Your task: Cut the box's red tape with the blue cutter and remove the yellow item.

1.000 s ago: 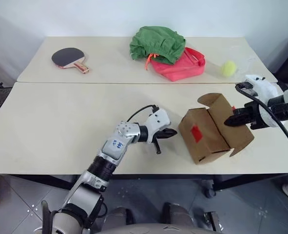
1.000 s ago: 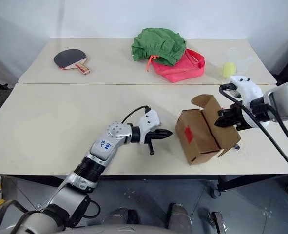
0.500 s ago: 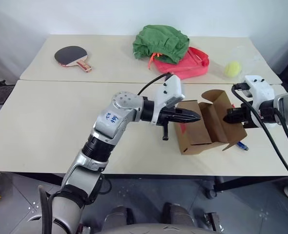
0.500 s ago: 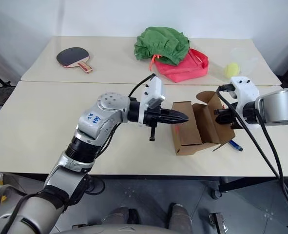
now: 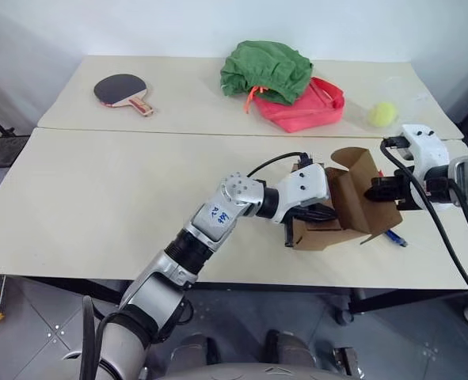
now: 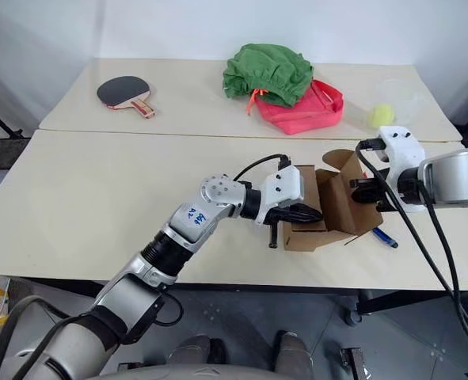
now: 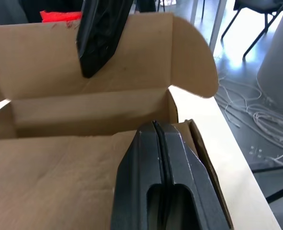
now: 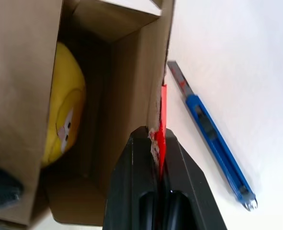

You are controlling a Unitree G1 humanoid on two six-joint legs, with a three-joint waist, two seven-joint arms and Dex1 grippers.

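Two grippers work the box (image 5: pixel 329 218) at the table's near right: the right gripper (image 8: pixel 158 143) pinches its taped lid, the left gripper (image 7: pixel 156 132) pressed together at the opening. Right of the box the blue cutter (image 8: pixel 213 139) lies flat.

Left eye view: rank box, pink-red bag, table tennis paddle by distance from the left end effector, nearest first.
1. Box: at the left end effector, near table edge, robot's right.
2. Pink-red bag: far side, under the green cloth.
3. Table tennis paddle: far-left corner of the table.

Matt brown cardboard box (image 5: pixel 352 194), glossy blue plastic cutter (image 8: pixel 213 143), soft plush yellow item (image 8: pixel 62 105), smooth matt table (image 5: pixel 99 206).
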